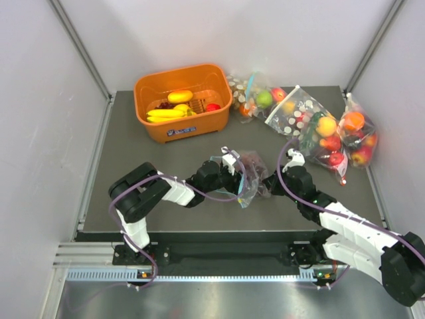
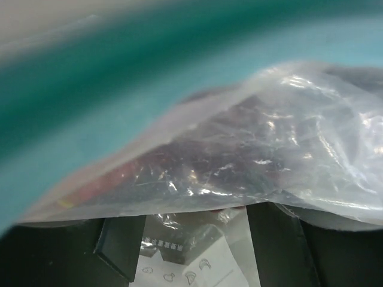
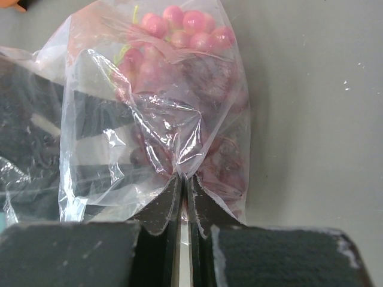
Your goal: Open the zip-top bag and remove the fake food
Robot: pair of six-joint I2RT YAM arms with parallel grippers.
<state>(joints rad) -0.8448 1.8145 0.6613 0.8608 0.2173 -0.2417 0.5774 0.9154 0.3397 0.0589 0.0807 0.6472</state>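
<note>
The right gripper (image 3: 181, 179) has its jaws pressed together on a pinch of the zip-top bag (image 3: 149, 119), clear film bunching up from between them. The grapes (image 3: 191, 27) sit inside the bag, pink-purple, at the end away from the pinch. The left gripper (image 1: 231, 167) meets the bag's other side. Its fingers (image 2: 119, 242) stand apart, with printed film lying in the gap between them.

The bag lies between the two grippers, near the front of the dark grey table (image 1: 166, 159). Plain white walls close in the sides and back.

Only the top view shows the whole orange basket (image 1: 159, 133) at the back left. The bananas (image 1: 165, 114) lie in it beside an oval yellow fruit (image 1: 180, 96). That view also shows the other fruit bags (image 1: 332, 136) heaped at the back right. The left wrist view shows the teal zip strip (image 2: 119, 89), a close blur above the crinkled plastic. The right wrist view alone shows the grapes clearly.
</note>
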